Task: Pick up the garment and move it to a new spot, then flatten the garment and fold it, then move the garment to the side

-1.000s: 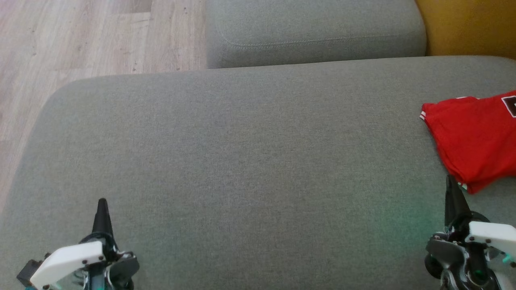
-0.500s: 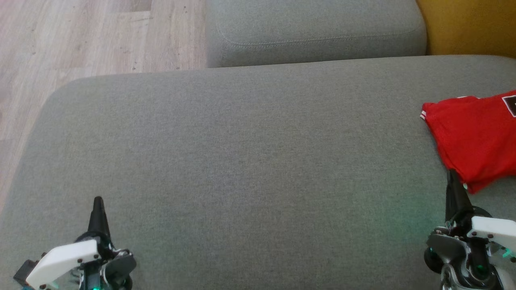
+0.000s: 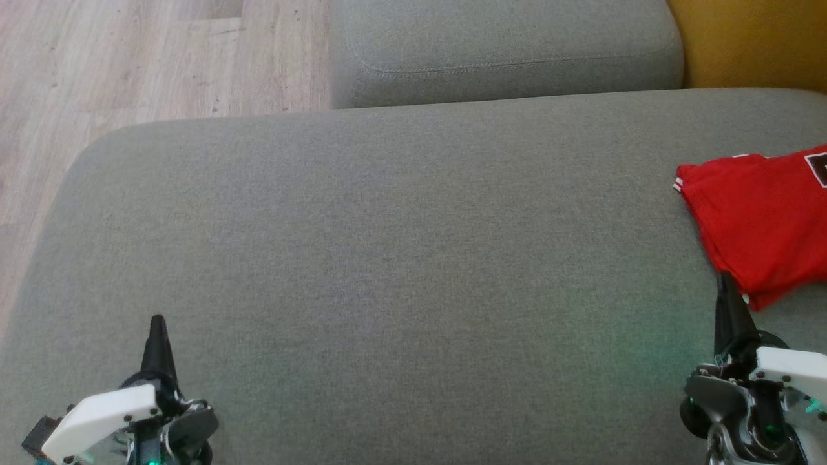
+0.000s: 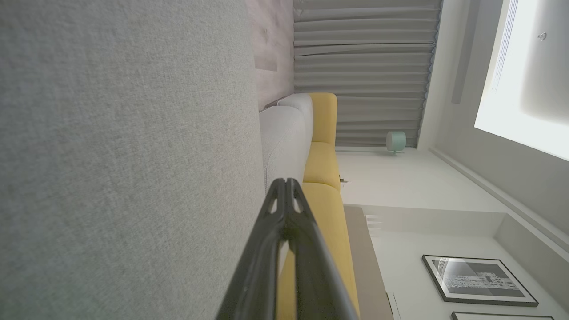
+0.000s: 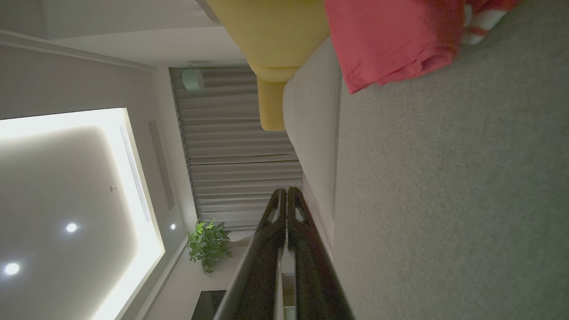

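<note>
Folded red shirt [image 3: 756, 219] lies toward right edge of sofa cushion [image 3: 387, 271]; both jaws closed, empty; right gripper [image 3: 724, 279] tip just beside its near corner, so a forward nudge could snag and undo the fold

No text, brand, number or sign can be read. A dark, white-edged patch [image 3: 818, 166] is seen on the folded red fabric garment [image 3: 756, 219], but it is cut off at the head view's right edge and nothing on it can be made out. No lettering can be told on the black-framed grey print [image 4: 478, 280] on the wall.
</note>
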Controlling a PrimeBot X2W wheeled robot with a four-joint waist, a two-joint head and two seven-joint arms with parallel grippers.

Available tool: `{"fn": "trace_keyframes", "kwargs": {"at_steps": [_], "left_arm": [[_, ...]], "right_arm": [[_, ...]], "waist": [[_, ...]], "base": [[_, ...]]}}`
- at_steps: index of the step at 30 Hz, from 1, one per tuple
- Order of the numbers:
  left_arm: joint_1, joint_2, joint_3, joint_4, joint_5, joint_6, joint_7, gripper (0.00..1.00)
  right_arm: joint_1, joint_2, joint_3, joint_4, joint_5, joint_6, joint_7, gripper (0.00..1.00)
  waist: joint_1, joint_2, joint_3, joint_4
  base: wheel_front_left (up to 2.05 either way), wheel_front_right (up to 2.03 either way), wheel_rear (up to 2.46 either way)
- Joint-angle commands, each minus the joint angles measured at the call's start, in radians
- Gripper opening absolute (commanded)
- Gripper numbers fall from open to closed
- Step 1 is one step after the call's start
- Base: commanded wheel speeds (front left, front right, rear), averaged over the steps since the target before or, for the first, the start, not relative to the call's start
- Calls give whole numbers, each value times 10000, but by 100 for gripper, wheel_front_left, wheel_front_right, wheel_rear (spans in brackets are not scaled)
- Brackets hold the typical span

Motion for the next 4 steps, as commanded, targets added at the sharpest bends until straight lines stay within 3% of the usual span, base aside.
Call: {"fn": "trace_keyframes", "kwargs": {"at_steps": [1,4], "left_arm": [[-492,83,339,-298,44,-67,62,0],[-492,77,346,-298,51,-67,68,0]], "right_arm": [[-481,-149,159,-323,-12,69,81,0],[-482,-143,151,-322,-18,69,87,0]], "waist": [[0,0,0,0],[0,0,0,0]], "base": [[0,0,0],[0,0,0]]}}
